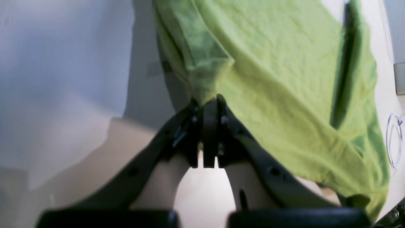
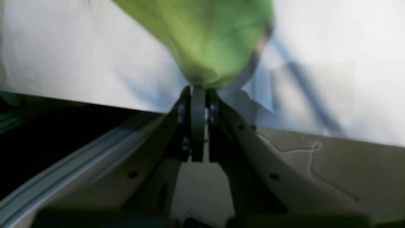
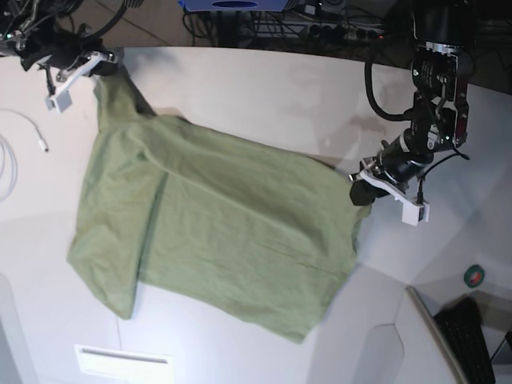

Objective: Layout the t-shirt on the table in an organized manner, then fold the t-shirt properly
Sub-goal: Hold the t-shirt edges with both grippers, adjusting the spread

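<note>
Shirt (image 3: 216, 232): olive-green, stretched between 2 grippers over the table (image 3: 264, 88), lower part lying wrinkled on it.
Left gripper (image 3: 356, 192): right side, pinching a shirt corner.
Right gripper (image 3: 100, 66): far left, pinching another corner.

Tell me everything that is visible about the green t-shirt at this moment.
The t-shirt is plain olive-green soft cloth, wrinkled, spread out on the white table. It is stretched between two shut grippers: the right gripper pinches one bunched corner, the left gripper pinches the opposite one. A long fold runs down one side. The lower edge lies loose on the table.
</note>
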